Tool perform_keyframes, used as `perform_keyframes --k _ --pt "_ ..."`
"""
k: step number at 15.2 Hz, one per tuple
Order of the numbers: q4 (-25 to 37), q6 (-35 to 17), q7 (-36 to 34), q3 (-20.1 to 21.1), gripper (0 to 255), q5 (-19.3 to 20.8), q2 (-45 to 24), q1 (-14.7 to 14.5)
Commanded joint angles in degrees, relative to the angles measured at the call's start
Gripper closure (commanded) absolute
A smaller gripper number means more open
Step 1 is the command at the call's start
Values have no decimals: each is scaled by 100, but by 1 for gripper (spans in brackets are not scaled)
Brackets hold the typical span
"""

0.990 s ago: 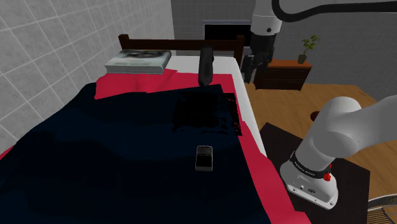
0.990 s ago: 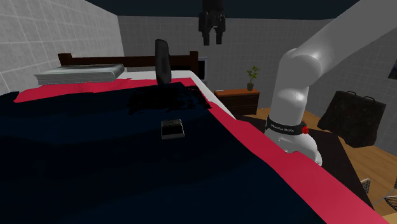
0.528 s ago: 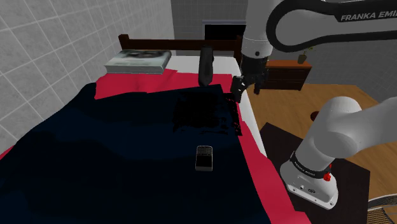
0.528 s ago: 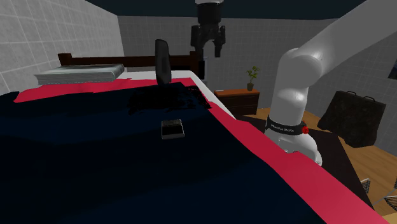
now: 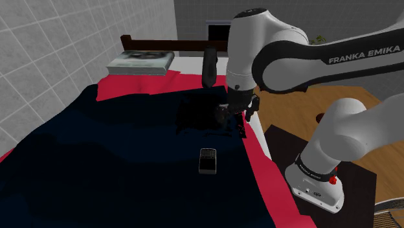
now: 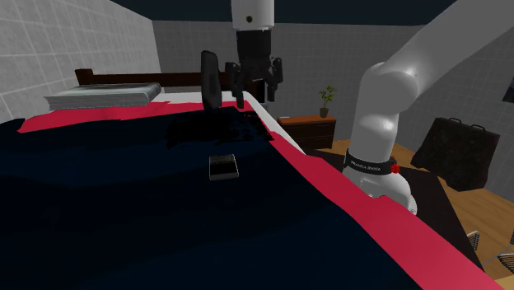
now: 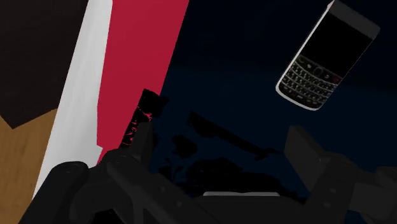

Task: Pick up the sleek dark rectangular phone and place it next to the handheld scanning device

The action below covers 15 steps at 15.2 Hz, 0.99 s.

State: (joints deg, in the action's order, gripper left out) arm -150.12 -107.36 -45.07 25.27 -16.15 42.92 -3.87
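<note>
Gripper [image 6: 254, 99] open, empty, over the bed [image 6: 305, 161]; phone [image 7: 327, 56] ungrasped, well apart from scanner [image 6: 210, 78]; pick and placement both to do

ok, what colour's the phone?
The phone is black with a silver rim and pale key markings; the wrist view shows it best.

Book [image 5: 141, 61] on bed [image 5: 129, 88], plant [image 6: 328, 98] on dresser [image 6: 311, 129]

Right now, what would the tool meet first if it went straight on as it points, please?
Probably the dark blanket ahead of the tool, near the red sheet; the phone lies off to one side.
</note>
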Motion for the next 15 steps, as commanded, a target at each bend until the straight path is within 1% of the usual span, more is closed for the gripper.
perform_keyframes --k 1,4,6,8,11,15 --pt "27 -239 -504 360 0 -174 -216 7" --pt "178 -664 -1234 932 0 -325 -722 120" --pt "328 -953 -1740 1334 0 -350 -1114 258" --pt "515 -1244 -2276 1753 0 -290 -1553 449" --pt "833 -1644 -3119 2389 0 -12 -2259 821" --pt "660 -2017 -3207 2540 0 74 -2485 900"
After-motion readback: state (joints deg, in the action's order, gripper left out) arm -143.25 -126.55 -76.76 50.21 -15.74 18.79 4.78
